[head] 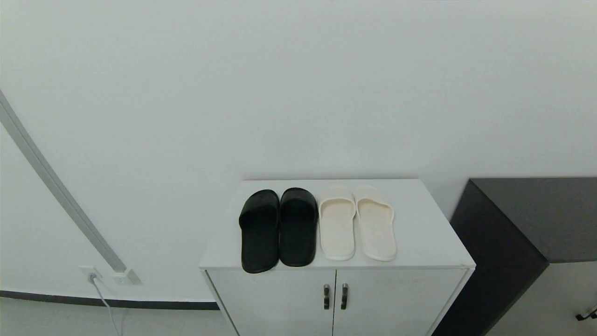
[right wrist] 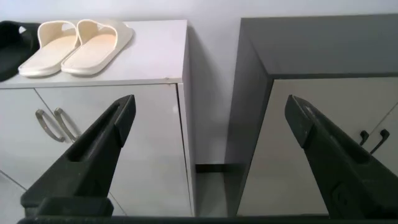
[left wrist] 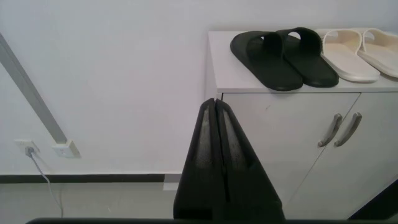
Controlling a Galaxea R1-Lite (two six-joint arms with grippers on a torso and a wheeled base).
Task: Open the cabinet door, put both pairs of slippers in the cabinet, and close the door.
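Both pairs sit side by side on top of the white cabinet [head: 433, 238]. The black slippers [head: 278, 228] lie toward its left edge, one heel slightly over the front lip, and the cream slippers [head: 357, 223] lie just beside them at the middle. The cabinet's two doors [head: 280, 298] are closed (the handles [head: 326, 297] flank the centre seam). The left gripper [left wrist: 216, 104] hangs clenched, fingers pressed together, off the cabinet's left front corner. The right gripper [right wrist: 209, 107] is spread wide near its right side, facing a dark cabinet [head: 513, 219].

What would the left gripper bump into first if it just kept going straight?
Probably the white cabinet, about at its top left front corner, below the black slippers. Depth is unclear.
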